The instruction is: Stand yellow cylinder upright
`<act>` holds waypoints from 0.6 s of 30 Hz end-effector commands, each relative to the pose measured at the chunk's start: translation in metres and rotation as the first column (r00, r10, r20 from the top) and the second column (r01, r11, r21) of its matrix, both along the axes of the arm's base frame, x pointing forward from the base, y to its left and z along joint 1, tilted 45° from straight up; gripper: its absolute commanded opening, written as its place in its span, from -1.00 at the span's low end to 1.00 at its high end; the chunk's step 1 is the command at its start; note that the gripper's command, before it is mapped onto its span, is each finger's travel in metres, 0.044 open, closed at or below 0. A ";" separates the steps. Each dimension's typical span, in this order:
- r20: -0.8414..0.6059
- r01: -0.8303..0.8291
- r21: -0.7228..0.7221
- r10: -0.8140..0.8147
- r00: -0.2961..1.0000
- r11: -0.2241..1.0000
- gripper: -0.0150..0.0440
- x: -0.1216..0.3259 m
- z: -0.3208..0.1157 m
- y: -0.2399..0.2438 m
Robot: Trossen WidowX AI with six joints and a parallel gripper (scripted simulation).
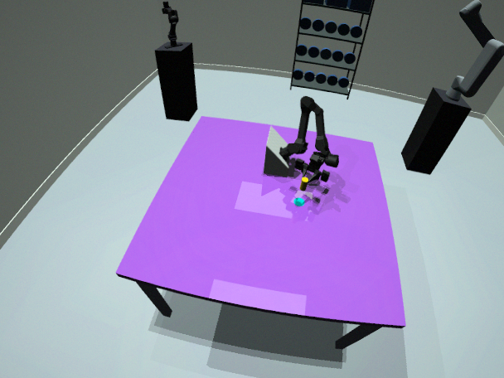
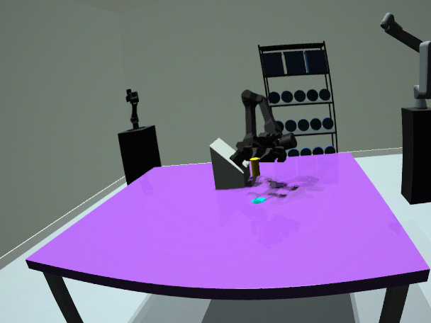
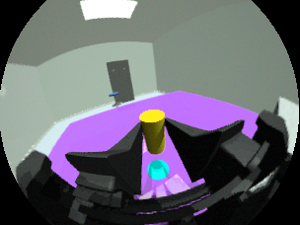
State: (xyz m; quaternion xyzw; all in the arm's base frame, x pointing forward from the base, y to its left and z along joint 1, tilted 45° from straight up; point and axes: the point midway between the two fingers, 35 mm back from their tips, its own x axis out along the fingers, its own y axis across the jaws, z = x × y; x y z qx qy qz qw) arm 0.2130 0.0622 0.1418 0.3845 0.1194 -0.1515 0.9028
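The yellow tall cylinder (image 1: 303, 184) (image 2: 255, 167) (image 3: 154, 134) is close to upright and is held above the table. My gripper (image 3: 153, 123) is shut on its upper part, one finger on each side. The cyan circle (image 1: 298, 202) (image 2: 259, 200) (image 3: 158, 170) lies flat on the table. In the top and exterior views it is nearer the camera than the cylinder. In the wrist view it shows below the cylinder's lower end, apart from it. Shadows of the arm fall around the circle.
A grey wedge-shaped block (image 1: 275, 159) (image 2: 228, 173) stands on the purple table (image 1: 199, 240) (image 2: 159, 244), left of the cylinder and close to the arm. Pedestals with other arms and a shelf rack stand beyond the table.
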 end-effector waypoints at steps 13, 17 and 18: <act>-0.001 0.011 0.006 -0.011 1.000 1.000 -0.14 0.002 -0.007 0.008; -0.005 0.012 0.007 -0.012 1.000 1.000 -0.14 0.003 -0.012 0.014; -0.005 0.012 0.008 -0.012 1.000 1.000 -0.14 0.003 -0.014 0.016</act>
